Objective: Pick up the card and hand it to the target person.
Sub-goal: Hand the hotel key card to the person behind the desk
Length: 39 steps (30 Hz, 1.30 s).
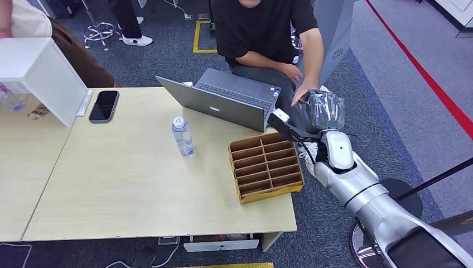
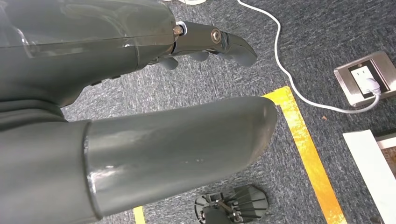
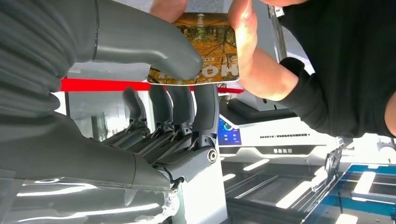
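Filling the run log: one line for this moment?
right robot hand: holds card | person's hand: on card | left robot hand: empty, hanging | phase: handover

Worktop ahead. Box at far left edge; phone flat just right of box. Bottle upright near middle. Laptop open at far edge, right of bottle, facing person seated behind worktop. Tray on near right corner, in front of laptop. Right robot hand off worktop's right edge, beyond tray, beside laptop; card in its grip, person's hand touching card. Left robot hand over floor.
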Tool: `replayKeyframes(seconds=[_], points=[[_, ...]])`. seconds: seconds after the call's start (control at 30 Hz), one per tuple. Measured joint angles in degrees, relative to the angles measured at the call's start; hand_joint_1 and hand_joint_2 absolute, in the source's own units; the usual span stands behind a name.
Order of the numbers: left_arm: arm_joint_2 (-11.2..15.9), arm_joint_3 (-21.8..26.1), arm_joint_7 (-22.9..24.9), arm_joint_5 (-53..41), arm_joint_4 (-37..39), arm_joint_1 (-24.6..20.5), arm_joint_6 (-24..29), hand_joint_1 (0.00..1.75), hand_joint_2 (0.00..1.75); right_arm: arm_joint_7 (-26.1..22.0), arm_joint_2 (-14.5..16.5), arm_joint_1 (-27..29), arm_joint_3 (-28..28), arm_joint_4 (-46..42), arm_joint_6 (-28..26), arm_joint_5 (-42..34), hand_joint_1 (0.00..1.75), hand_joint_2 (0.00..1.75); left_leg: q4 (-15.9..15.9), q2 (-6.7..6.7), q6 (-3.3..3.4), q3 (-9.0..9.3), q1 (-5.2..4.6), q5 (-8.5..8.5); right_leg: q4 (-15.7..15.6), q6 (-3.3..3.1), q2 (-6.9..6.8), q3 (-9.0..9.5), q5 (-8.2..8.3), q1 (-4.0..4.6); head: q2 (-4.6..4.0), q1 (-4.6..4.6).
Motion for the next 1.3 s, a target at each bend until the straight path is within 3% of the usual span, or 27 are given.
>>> replayKeyframes(seconds=[0.07,0.1,0.53,0.93,1.0,1.17,1.3], points=[[0.0,0.0,0.01,-0.05,0.0,0.0,-0.03,0.0,0.0,-0.06,0.15,0.06,0.14,0.47,-0.02,0.23,0.16,1.75,0.0,0.0,0.0,0.0,0.0,0.0,0.0,0.0,0.0,0.0,0.0,0.0,0.0,0.0],[-0.01,0.0,0.02,-0.09,0.0,-0.01,-0.05,0.0,0.0,-0.12,0.22,0.08,0.21,0.72,0.07,0.4,0.0,1.75,0.0,0.0,0.0,0.0,0.0,0.0,0.0,0.0,0.0,0.0,0.0,0.0,0.0,0.0],[0.01,0.0,0.26,-0.33,0.0,-0.07,-0.21,0.0,0.0,0.54,1.16,0.17,0.83,4.54,3.97,0.88,0.0,1.75,0.01,0.0,0.0,0.01,0.0,0.01,0.0,0.0,0.0,0.0,0.0,0.0,0.0,-0.01],[0.01,0.0,-0.22,0.26,0.0,0.01,-0.1,0.0,0.0,0.58,1.33,4.37,-0.59,3.64,-5.36,-0.42,0.0,1.75,0.01,0.0,0.0,0.02,0.0,0.01,0.0,0.0,0.0,0.01,0.0,0.0,0.0,0.01],[0.01,0.0,-0.55,0.51,0.0,0.04,-0.06,0.0,0.0,-1.94,1.72,6.2,-2.13,2.46,-6.12,-0.83,0.0,1.75,0.01,-0.01,0.0,0.01,0.0,0.01,0.0,0.0,-0.01,0.02,0.0,0.0,0.0,0.0],[-0.02,0.0,-1.25,0.91,0.0,0.07,0.04,0.0,0.0,-14.52,4.57,11.12,-8.54,-0.9,-6.51,-4.42,0.0,1.75,0.01,-0.03,0.0,0.01,0.01,0.0,0.0,0.0,-0.02,0.02,0.0,0.01,0.0,-0.01],[-0.01,0.0,-1.89,1.49,0.0,0.21,0.18,0.0,0.0,-25.35,7.93,14.59,-14.8,-3.47,-6.57,-13.26,0.0,1.75,0.0,-0.05,0.0,0.01,0.02,0.01,0.0,0.0,-0.04,0.02,0.0,0.01,0.0,-0.01]])
